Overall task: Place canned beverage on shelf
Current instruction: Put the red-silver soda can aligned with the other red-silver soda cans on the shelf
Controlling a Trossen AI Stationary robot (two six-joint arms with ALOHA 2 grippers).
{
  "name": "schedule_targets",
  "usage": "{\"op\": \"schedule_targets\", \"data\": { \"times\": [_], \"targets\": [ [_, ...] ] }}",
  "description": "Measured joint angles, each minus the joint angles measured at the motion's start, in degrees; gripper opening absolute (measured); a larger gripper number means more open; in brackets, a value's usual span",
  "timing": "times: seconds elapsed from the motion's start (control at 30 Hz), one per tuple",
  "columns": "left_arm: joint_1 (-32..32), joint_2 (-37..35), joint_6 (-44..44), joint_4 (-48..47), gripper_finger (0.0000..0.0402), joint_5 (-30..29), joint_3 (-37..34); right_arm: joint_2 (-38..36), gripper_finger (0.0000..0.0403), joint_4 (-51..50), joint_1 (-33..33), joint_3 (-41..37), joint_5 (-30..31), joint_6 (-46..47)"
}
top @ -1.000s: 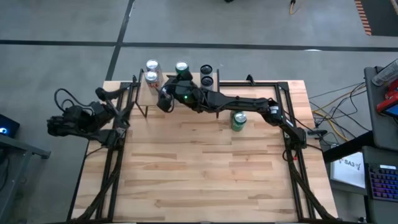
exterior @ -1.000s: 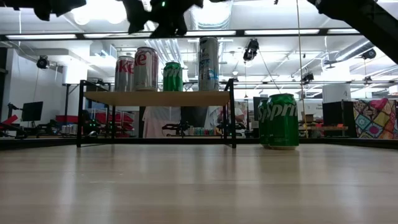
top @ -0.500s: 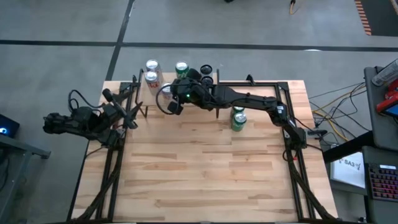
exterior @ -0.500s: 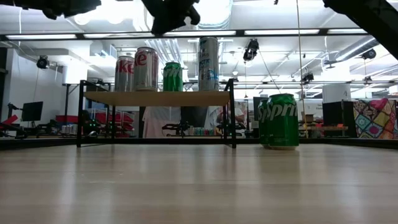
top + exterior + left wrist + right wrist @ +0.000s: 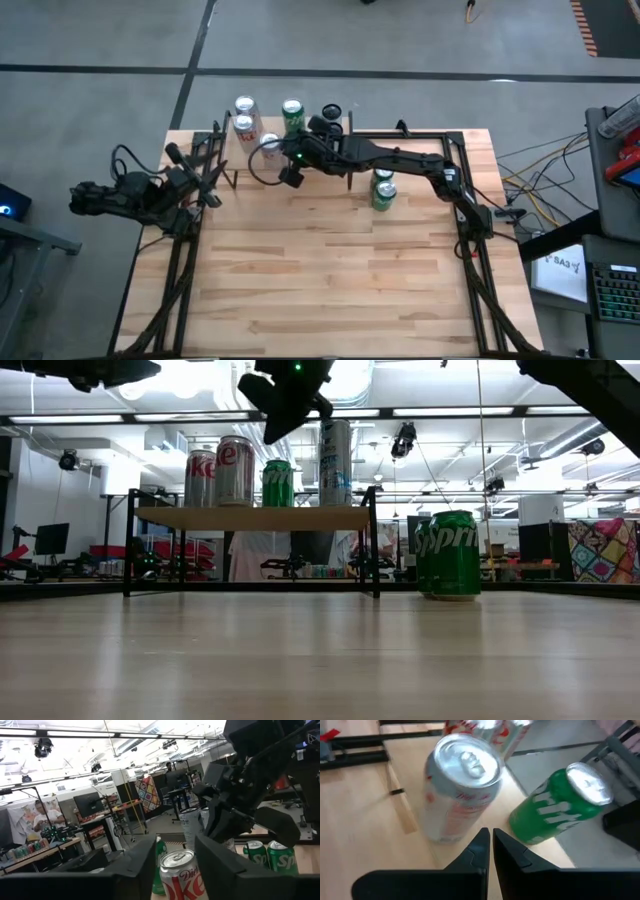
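Low view shows the right gripper (image 5: 290,400) shut and empty above the shelf (image 5: 255,517), so fetching a Sprite can (image 5: 452,554) on the tabletop likely comes next.

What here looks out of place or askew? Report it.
Nothing is spilled, tipped or damaged. The cans on the shelf stand upright. Two green Sprite cans stand upright on the tabletop beside the shelf, not on it. The right end effector is shut and empty, above the shelf.
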Motion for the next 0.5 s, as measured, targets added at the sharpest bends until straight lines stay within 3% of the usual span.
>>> {"op": "schedule_targets", "data": {
  "times": [0.4, 0.5],
  "targets": [
    [0.0, 0.0, 0.0, -0.2, 0.0009, 0.2, 0.0, -0.1, 0.0012, 5.1, -0.6, -2.4, -1.4, -1.6],
    [0.0, 0.0, 0.0, -0.3, 0.0003, 0.2, 0.0, 0.0, 0.0012, 6.2, -0.6, -2.5, -1.8, -1.9]
  ]
}}
